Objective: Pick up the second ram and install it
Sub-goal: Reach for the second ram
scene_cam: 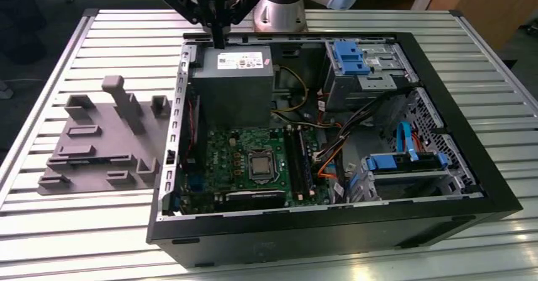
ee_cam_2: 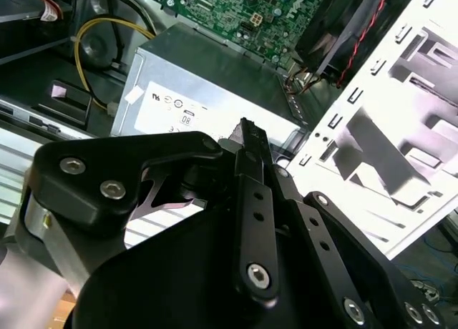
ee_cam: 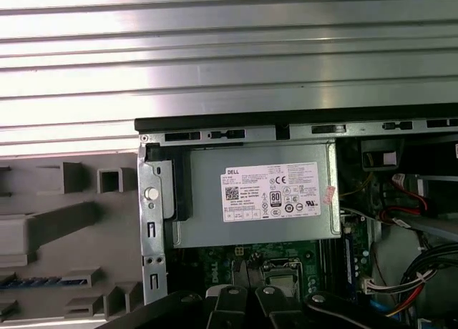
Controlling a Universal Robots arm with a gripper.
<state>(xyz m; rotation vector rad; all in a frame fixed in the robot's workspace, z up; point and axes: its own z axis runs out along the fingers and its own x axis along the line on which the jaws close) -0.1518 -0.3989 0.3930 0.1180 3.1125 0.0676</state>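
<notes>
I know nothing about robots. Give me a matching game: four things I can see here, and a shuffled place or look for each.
1 claw
2 grey fixture
3 motherboard
4 power supply

A green
B on the table, outside the case
C bears a white label
D hangs over the case's edge

Pairs: 1-D, 2-B, 3-A, 4-C

A ribbed aluminium table glares under bright overhead light. Wooden panels stand beyond its far edge, and dark floor lies at the exterior view's left.
</notes>
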